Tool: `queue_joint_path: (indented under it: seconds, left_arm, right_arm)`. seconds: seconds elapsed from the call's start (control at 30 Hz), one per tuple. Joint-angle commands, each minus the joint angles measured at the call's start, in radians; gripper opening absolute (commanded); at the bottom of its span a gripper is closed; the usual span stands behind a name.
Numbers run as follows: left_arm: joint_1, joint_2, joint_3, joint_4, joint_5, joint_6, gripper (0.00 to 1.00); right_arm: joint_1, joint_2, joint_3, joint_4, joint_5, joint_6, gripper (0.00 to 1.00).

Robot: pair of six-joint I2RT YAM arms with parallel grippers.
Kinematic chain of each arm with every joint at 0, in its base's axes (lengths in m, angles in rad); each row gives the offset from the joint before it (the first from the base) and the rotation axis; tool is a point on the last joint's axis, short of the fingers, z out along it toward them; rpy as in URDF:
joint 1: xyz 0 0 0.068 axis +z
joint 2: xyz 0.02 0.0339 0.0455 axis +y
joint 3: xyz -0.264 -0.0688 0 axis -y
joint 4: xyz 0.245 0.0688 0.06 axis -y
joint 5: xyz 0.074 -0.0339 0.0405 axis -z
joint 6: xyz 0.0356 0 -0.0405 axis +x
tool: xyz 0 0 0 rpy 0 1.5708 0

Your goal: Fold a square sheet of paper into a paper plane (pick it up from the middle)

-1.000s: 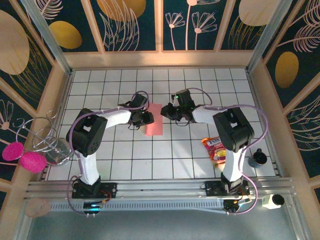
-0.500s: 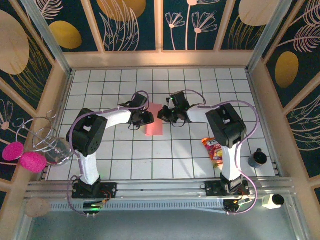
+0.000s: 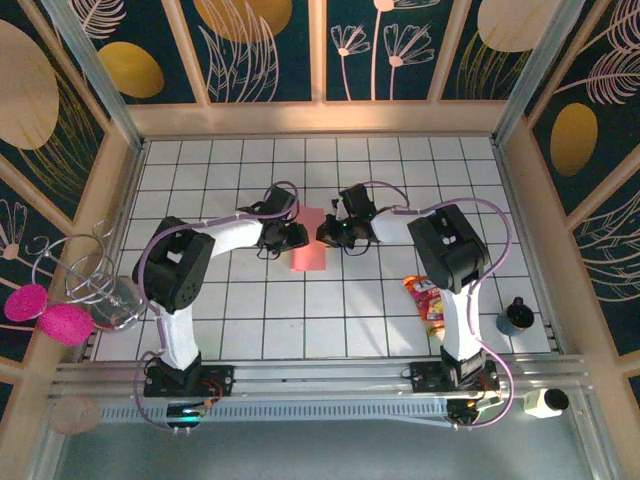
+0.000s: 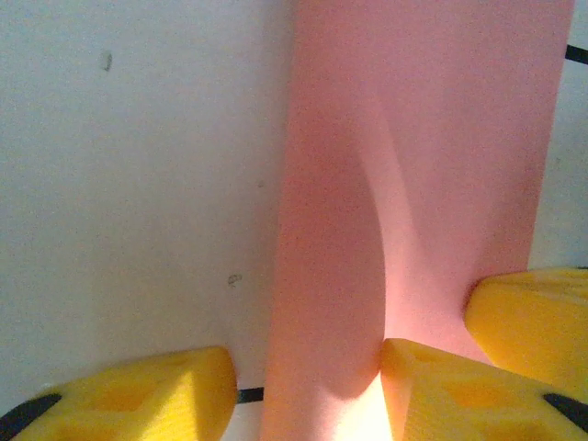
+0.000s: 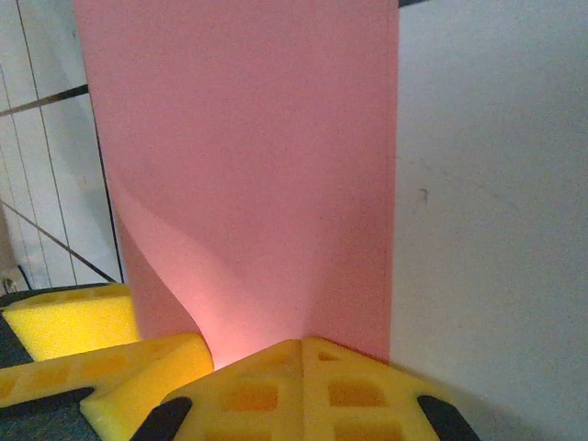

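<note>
Pink sheet of paper (image 3: 307,250), folded into a narrow strip, lies mid-worktop (image 3: 250,312), slightly toward the far edge. Left hand (image 3: 291,237) is at the strip's left edge, about half open. In its wrist view (image 4: 303,367) the fingers straddle a raised fold, with a gap at one finger. Right hand (image 3: 331,232) is at the strip's right edge, fully closed and pressing on top of the paper. Snack packet (image 3: 428,300) lies nearer the right edge, well apart.
</note>
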Motion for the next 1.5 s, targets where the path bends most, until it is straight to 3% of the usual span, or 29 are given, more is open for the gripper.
queue_joint_path:
  seconds: [0.0,0.3,0.37,0.53,0.6,1.03,1.47]
  left_arm:
    - [-0.004,0.101,-0.036,-0.074,-0.074,0.024,0.53]
    - [0.028,-0.16,0.069,-0.116,-0.151,0.033,0.56]
    - [0.028,-0.193,0.049,-0.073,-0.104,0.041,0.55]
    - [0.025,-0.249,-0.044,0.094,0.147,0.014,0.46]
    - [0.017,-0.26,-0.1,0.168,0.181,-0.01,0.42]
    - [-0.02,-0.099,-0.076,0.19,0.268,-0.064,0.21]
    - [-0.021,0.008,0.006,0.091,0.175,-0.051,0.11]
  right_arm:
    - [0.0,0.09,-0.031,-0.197,0.107,-0.061,0.01]
    - [-0.003,0.079,-0.052,-0.23,0.076,-0.144,0.01]
    - [-0.003,0.074,-0.059,-0.227,0.057,-0.164,0.01]
    - [0.0,0.045,-0.091,-0.222,-0.001,-0.209,0.0]
    - [0.003,0.027,-0.105,-0.199,-0.026,-0.199,0.0]
    - [0.004,0.048,-0.086,-0.2,0.022,-0.154,0.0]
    - [0.004,0.065,-0.073,-0.23,0.041,-0.16,0.0]
